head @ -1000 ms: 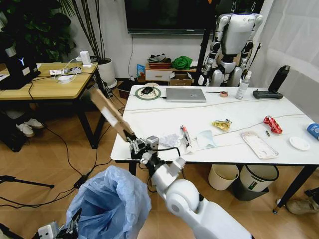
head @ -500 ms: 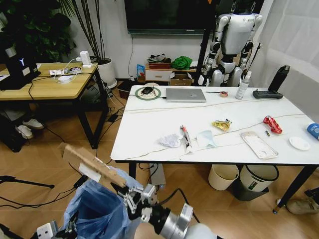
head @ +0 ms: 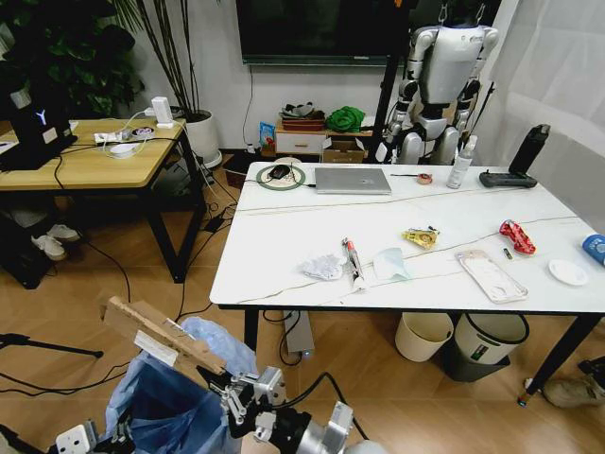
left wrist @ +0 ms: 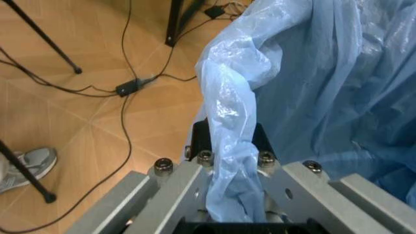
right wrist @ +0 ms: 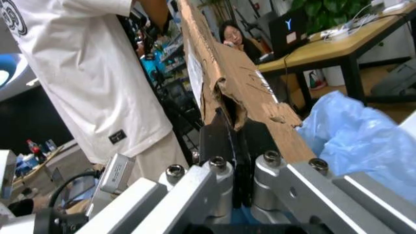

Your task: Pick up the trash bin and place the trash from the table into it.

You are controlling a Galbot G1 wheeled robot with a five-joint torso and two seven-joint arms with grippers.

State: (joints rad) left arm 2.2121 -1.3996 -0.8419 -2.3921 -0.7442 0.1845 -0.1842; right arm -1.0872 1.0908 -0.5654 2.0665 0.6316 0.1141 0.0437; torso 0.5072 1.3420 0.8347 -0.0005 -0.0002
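The trash bin [head: 175, 397], lined with a crinkly light-blue bag, hangs at the bottom left of the head view. My left gripper [left wrist: 233, 168] is shut on the bag's rim [left wrist: 227, 122]. My right gripper [head: 236, 395] is shut on a long strip of brown torn cardboard [head: 156, 331], which slants up and left over the bin's mouth; the same cardboard [right wrist: 227, 87] rises from the jaws in the right wrist view. On the white table [head: 284, 236] lie crumpled tissue [head: 323, 268], a yellow wrapper [head: 421, 236], a red wrapper [head: 517, 236], clear packaging [head: 489, 275], a white lid [head: 568, 272] and a blue cup [head: 595, 248].
A laptop [head: 353, 180], spray bottle [head: 460, 163] and tape roll [head: 281, 177] sit at the table's far edge. Two bins [head: 423, 336] stand under the table. A wooden desk [head: 90, 161] is at the left, with cables across the floor [head: 113, 274]. A person in a white shirt [right wrist: 91, 78] stands nearby.
My right gripper has carried the cardboard down from the table's front edge to above the blue bag, and it sits lower and further left than half a second ago.
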